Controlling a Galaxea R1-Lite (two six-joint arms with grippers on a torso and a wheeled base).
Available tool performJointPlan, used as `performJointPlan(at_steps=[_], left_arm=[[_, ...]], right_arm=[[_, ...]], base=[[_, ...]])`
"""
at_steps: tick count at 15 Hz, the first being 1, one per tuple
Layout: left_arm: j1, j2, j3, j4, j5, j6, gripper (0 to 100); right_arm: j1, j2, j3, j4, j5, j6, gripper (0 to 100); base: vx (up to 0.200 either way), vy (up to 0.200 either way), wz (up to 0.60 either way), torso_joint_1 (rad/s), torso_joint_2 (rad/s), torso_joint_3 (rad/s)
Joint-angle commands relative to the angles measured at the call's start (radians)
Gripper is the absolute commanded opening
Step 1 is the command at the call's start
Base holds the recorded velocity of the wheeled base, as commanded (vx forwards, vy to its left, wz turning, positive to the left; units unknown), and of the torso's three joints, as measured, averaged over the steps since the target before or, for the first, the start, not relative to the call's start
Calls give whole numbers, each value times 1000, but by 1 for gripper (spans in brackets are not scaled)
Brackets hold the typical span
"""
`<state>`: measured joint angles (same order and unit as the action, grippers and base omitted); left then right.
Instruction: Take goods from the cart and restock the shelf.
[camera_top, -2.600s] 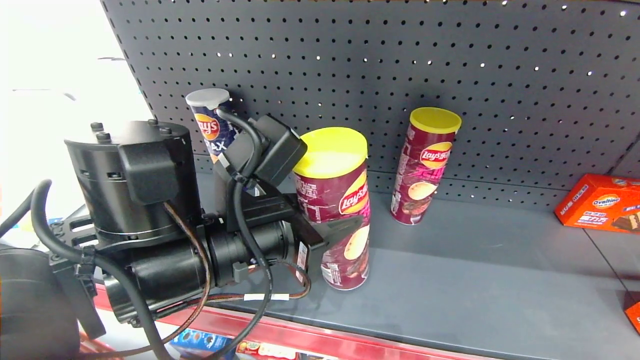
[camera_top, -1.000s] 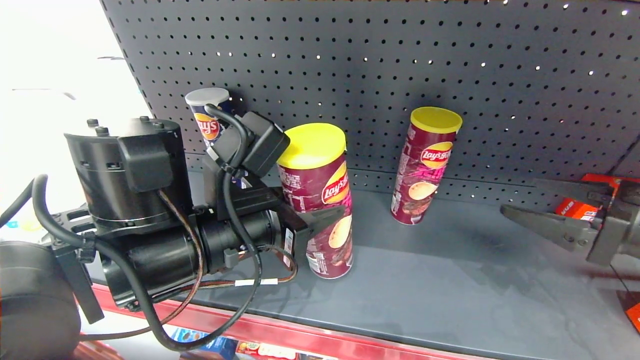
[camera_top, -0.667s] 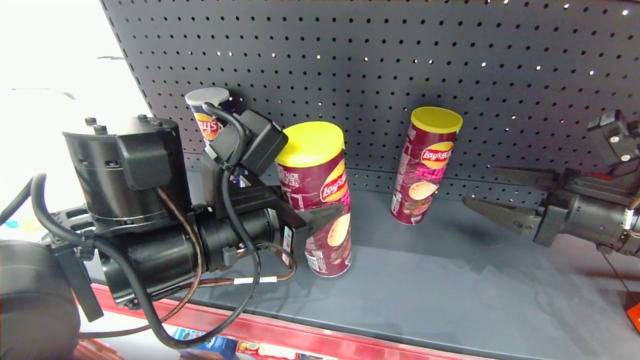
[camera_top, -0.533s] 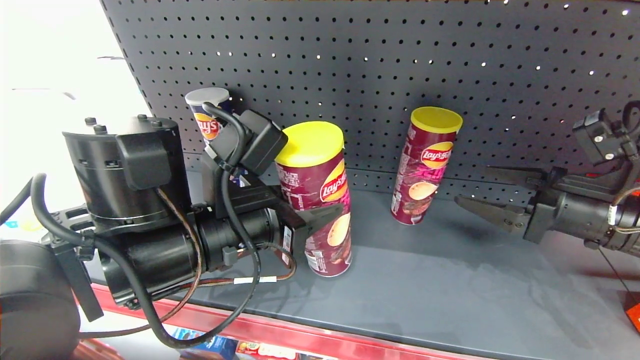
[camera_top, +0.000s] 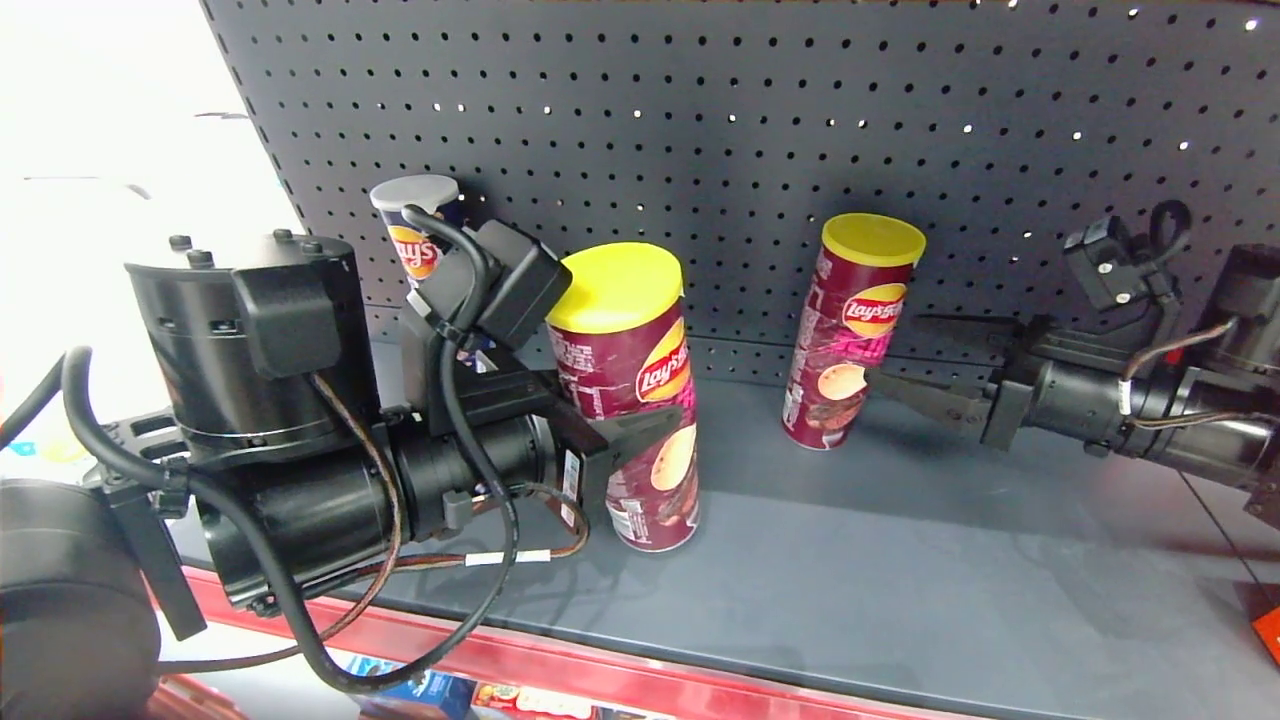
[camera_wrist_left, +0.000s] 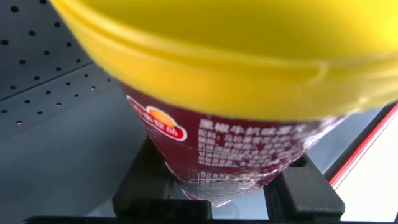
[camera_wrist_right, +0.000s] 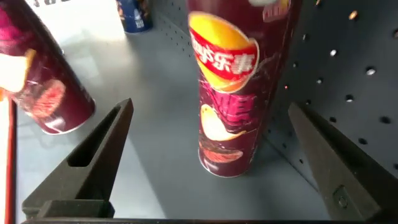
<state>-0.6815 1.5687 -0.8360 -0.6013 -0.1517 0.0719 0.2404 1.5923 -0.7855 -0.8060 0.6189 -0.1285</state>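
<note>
A maroon chip can with a yellow lid (camera_top: 635, 400) stands slightly tilted near the front of the grey shelf (camera_top: 900, 580). My left gripper (camera_top: 630, 425) is shut on its lower half, and its base is at the shelf floor. In the left wrist view the same can (camera_wrist_left: 236, 155) sits between the two black fingers (camera_wrist_left: 146, 186). A second maroon can (camera_top: 848, 330) stands by the pegboard. My right gripper (camera_top: 905, 352) is open at that can's right side. In the right wrist view, the second can (camera_wrist_right: 227, 93) rises just beyond the spread fingers (camera_wrist_right: 102, 149).
A blue can with a grey lid (camera_top: 412, 232) stands at the back left, behind my left wrist. The pegboard wall (camera_top: 700, 120) closes the back. An orange box corner (camera_top: 1266, 632) is at the far right. The red shelf lip (camera_top: 640, 685) runs along the front.
My right gripper came in from the right and moved left, open, up to the second can. My left gripper shifted the held can a little left.
</note>
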Motion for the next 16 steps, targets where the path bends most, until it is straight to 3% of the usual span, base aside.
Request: performJointPlan(at_steps=[1,11,16], left_arm=[[0,1,0,0,0,0,0],[0,4,3,0,1,0,0],[0,4,5,1,1,0,0]], right_arm=[[-1,61,-20,-1,7,0,100],[5,193,-41,-59,30,-10,100],[8,258,-113,-59,30,-10,100]], base=[[0,0,0,0,0,0],[0,0,0,0,0,0],[0,0,0,0,0,0]])
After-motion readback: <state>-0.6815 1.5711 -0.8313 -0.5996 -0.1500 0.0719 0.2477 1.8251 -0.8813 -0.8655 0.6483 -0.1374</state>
